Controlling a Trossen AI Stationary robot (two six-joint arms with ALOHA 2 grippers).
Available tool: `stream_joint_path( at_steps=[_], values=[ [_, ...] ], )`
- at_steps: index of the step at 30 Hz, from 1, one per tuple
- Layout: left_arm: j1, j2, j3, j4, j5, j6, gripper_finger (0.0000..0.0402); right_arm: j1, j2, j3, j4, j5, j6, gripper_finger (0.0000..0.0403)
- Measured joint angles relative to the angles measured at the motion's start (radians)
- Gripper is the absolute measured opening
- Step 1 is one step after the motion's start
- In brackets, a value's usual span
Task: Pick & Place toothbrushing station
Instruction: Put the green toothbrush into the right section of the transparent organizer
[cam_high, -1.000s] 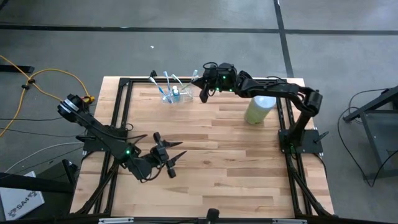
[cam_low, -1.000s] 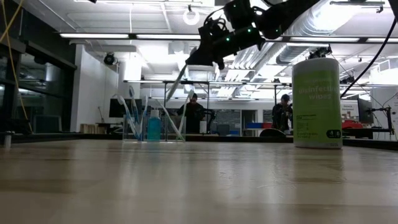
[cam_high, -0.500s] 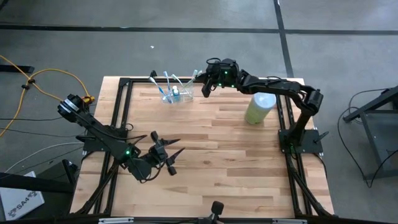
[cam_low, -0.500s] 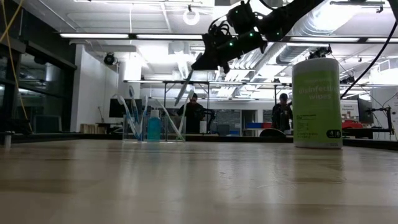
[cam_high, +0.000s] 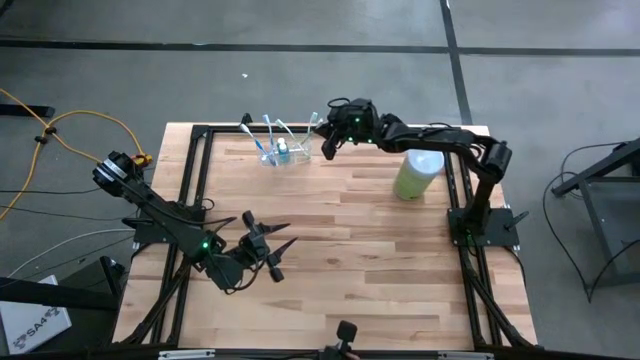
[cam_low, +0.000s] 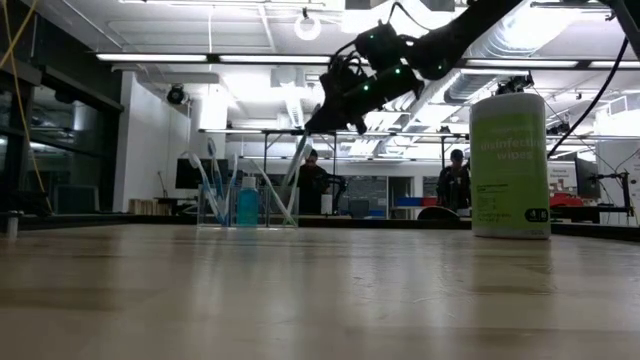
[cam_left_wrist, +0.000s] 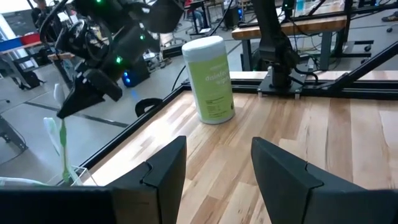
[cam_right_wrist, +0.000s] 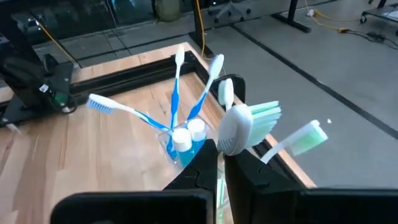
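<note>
The clear toothbrush holder (cam_high: 281, 152) stands at the table's far edge with several blue brushes and a small blue bottle in it; it also shows in the low view (cam_low: 246, 205) and the right wrist view (cam_right_wrist: 184, 147). My right gripper (cam_high: 325, 146) hangs just right of and above it, shut on a pale green toothbrush (cam_low: 297, 170). The brush slants down toward the holder's right end. My left gripper (cam_high: 276, 240) is open and empty over the table's near left part. My right gripper pinches the green toothbrush's handle (cam_right_wrist: 219, 182) between its two fingers, coming from above and slanting down toward the holder. The brush hangs tilted below the fingers (cam_left_wrist: 63, 149). I cannot tell whether its lower end touches the holder.
A light green canister with a pale lid (cam_high: 416, 175) stands on the table's right part, close under my right arm; it also shows in the low view (cam_low: 509, 165). A black frame (cam_high: 200, 135) runs along the table's edges. Bare wood lies across the table's middle (cam_high: 360, 240).
My right gripper has gone down and a little toward the holder with the green toothbrush. The brush's lower end, a second ago well above the holder, now reaches down to the holder's right end.
</note>
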Motion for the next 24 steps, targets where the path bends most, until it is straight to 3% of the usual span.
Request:
stream_joint_path(
  at_steps=[24],
  values=[
    [-0.001,0.0,0.0,0.019,0.001,0.008,0.0174,-0.023,0.1,0.001,0.028,-0.066,0.062,0.0005]
  ],
)
